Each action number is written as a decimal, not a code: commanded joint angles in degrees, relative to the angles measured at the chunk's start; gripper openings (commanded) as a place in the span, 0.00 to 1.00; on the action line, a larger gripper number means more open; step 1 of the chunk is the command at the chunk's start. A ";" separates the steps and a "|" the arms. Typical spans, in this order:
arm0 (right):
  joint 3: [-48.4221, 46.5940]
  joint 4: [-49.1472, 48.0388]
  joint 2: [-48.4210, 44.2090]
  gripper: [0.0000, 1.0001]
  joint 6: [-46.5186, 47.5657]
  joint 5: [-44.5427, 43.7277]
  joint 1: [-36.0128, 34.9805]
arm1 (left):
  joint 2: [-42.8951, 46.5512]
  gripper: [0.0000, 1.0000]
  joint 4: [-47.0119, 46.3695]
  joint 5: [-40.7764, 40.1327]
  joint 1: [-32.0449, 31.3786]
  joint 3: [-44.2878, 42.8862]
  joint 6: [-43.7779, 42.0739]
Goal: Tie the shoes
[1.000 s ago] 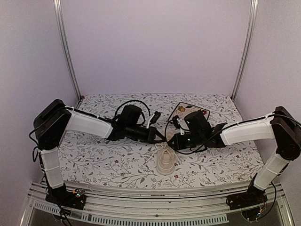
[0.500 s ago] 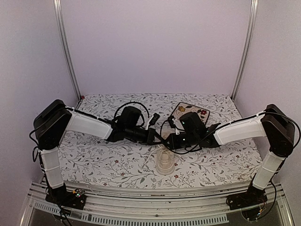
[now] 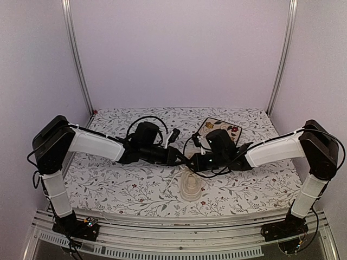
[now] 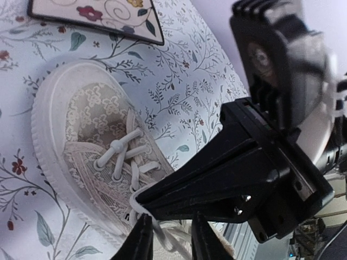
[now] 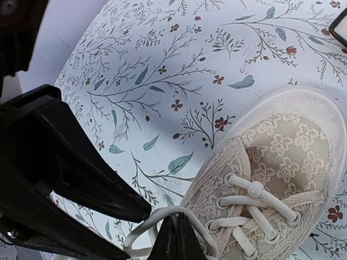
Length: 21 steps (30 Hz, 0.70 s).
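Observation:
The cream-white sneaker lies near the table's front middle with its toe pointing away from me. It also shows in the left wrist view and the right wrist view. Both grippers meet just above its laced part. My right gripper, also in the top view, is shut with a white lace loop bent over its tips. My left gripper, also in the top view, is open, and a lace strand runs between its fingers. The right gripper's black body fills the left wrist view.
The square floral tile lies behind the shoe, right of centre, partly hidden by the right arm. Its edge shows in the left wrist view. The floral tablecloth covers the table. Arm cables hang above the grippers.
The right arm has swung left and the left gripper has shifted slightly left, and both grippers are still over the shoe's laces.

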State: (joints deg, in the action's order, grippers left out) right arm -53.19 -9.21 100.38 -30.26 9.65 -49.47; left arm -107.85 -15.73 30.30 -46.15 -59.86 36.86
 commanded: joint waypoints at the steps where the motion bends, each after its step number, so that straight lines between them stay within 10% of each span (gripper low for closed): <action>1: 0.06 -2.13 -0.38 0.02 -0.54 0.30 -0.56 | 3.30 0.32 -0.70 -3.04 0.88 1.04 -0.40; 21: 0.89 -2.12 -1.34 0.02 -0.67 -0.49 -0.56 | -2.18 0.33 5.79 -5.07 2.25 -1.16 4.77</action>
State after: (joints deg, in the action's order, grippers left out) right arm -53.17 -9.74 100.36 -30.61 9.61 -49.60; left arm -107.98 -12.40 24.73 -44.45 -59.48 41.21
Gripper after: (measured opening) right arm 0.024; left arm 0.345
